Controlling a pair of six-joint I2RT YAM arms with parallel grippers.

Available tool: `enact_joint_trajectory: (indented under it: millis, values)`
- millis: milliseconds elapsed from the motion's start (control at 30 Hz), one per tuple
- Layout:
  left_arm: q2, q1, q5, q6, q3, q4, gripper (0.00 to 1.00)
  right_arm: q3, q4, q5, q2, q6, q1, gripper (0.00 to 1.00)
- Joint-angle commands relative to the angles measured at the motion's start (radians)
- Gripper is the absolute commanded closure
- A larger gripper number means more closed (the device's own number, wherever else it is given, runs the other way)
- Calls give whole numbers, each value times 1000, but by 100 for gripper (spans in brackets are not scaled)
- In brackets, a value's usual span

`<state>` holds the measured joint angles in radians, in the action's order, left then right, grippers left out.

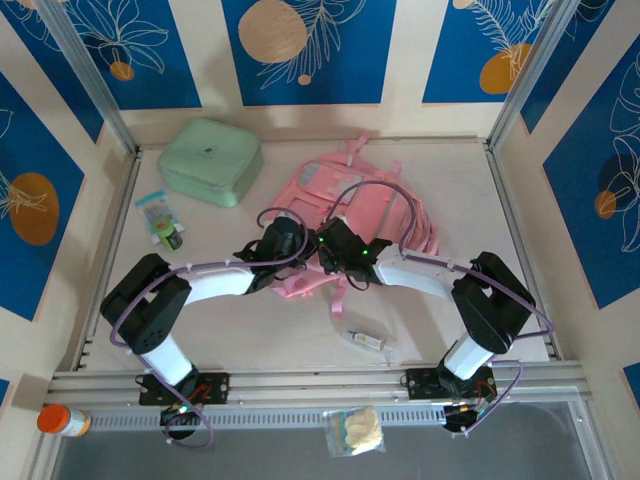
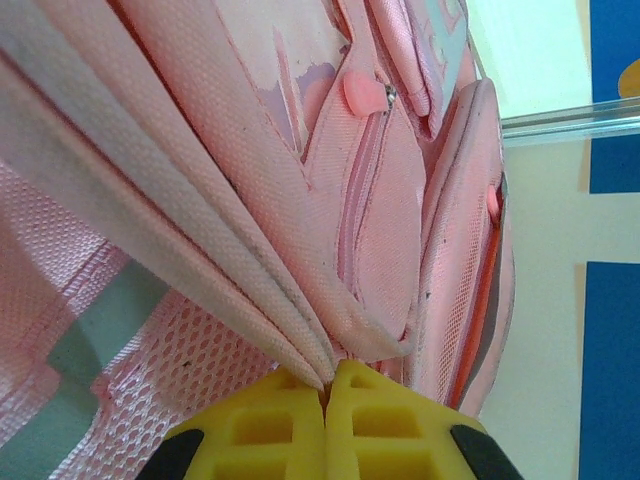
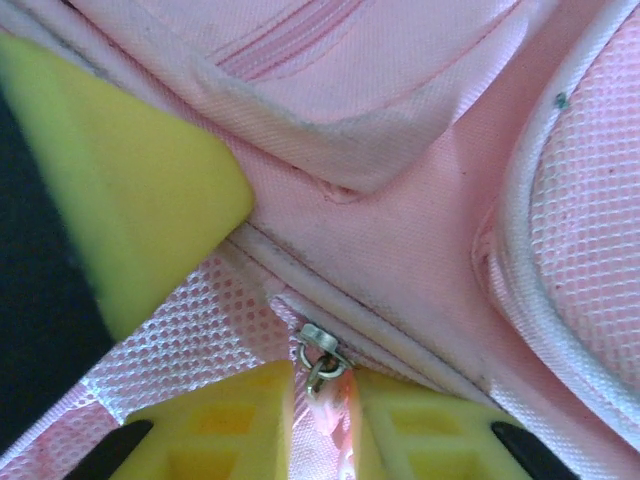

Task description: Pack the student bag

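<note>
Though both grippers work at the student bag (image 1: 312, 192), packing looks barely begun.
From above, the bag lies mid-table, with the mint case (image 1: 210, 160) and a clear packet (image 1: 365, 338) outside it. Left wrist: the left gripper (image 2: 325, 385), fingers pressed together, pinches a fabric fold. Right wrist: the right gripper (image 3: 322, 390) narrowly flanks the zip pull (image 3: 318, 348); whether it grips, I cannot tell.

A: Where was free room?
B: Over the bare cream tabletop (image 1: 470, 200) right of the large pink fabric backpack (image 1: 345, 195).
A: And leftward?
B: A mint-green square zip case (image 1: 210, 160) and a small clear plastic packet (image 1: 160, 215) stood there; another clear packet (image 1: 365, 338) lay on the backpack's near side.
</note>
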<state>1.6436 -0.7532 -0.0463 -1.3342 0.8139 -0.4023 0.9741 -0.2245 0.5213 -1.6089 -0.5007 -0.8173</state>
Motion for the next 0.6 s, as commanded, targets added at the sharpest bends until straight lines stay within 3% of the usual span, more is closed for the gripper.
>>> enact_joint_trajectory:
  millis: [0, 167, 300, 567]
  values:
    - [-54, -34, 47, 27, 29, -34, 100, 17, 66, 86, 1, -4, 6, 83]
    - [-69, -29, 31, 53, 26, -1, 100, 18, 6, 118, 62, -34, 2, 95]
    - [-76, 0, 36, 78, 25, 24, 100, 15, -67, 111, 126, -53, -2, 98]
    - [-93, 113, 83, 136, 16, 73, 100, -22, -283, -73, 283, -87, 48, 100]
